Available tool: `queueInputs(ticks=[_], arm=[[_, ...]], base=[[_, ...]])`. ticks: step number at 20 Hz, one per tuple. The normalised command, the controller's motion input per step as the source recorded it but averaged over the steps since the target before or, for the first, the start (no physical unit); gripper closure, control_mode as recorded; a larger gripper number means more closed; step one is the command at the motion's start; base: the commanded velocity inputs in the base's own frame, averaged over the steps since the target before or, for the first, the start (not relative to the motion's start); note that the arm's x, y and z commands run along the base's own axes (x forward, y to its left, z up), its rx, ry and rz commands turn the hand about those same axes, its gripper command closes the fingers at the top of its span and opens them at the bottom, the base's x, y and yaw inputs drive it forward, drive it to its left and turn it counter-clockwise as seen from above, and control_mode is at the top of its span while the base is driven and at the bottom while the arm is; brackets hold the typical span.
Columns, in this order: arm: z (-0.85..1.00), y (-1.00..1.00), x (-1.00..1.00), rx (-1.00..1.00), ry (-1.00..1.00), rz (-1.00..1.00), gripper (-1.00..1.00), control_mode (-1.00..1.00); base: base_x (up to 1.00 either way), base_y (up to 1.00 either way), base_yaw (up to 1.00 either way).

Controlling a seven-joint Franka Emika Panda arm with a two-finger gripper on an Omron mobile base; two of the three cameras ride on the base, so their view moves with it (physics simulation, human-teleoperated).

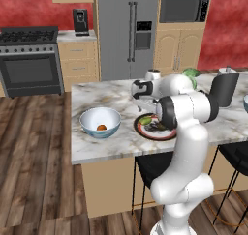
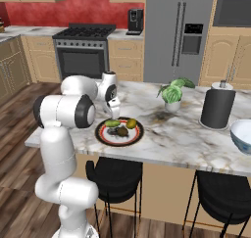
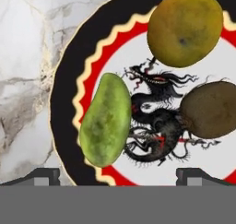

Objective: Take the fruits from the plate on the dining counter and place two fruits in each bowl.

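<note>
Three fruits lie on the plate (image 3: 69,80). The green fruit (image 3: 106,120) is an oval with mottled skin; in the hand view its long axis runs nearly top to bottom of the picture, leaning a little to the right at the top, and it lies across the red ring at the plate's left. The yellow-green fruit (image 3: 185,27) is nearly round with a small dark spot, and sits at the upper right. The brown fruit (image 3: 209,109) is a dull, stubby oval at the right edge, its long axis roughly left to right. The three are apart from one another, around a black dragon on the white centre.

A fourth, orange fruit (image 1: 101,127) lies in the bowl (image 1: 100,122) to the left of the plate on the marble counter (image 1: 97,94). A second bowl (image 2: 242,133) stands at the counter's far right end.

The gripper (image 2: 114,111) hangs just above the plate, fingers (image 3: 44,176) spread wide, pinching nothing.

A potted plant (image 2: 172,92) and a black roll (image 2: 217,106) also stand on the counter.
</note>
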Motion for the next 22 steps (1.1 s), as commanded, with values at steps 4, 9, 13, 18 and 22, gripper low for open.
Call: queueInputs(ticks=[4,9,13,18,22], arm=[[-0.25,0.00,0.14,0.00,0.00,-0.15,-1.00,-1.00],[-0.18,0.00,0.05,0.00,0.00,-0.13,-1.00,-1.00],[-0.10,-0.02,0.02,0.00,0.00,-0.12,-1.00,-1.00],[-0.10,0.00,0.00,0.00,0.00,-0.11,-1.00,-1.00],[-0.14,0.00,0.01,0.00,0.00,-0.08,-1.00,-1.00]], base=[[0.00,0.00,0.00],[0.00,0.00,0.00],[0.00,0.00,0.00],[0.00,0.00,0.00],[0.00,0.00,0.00]])
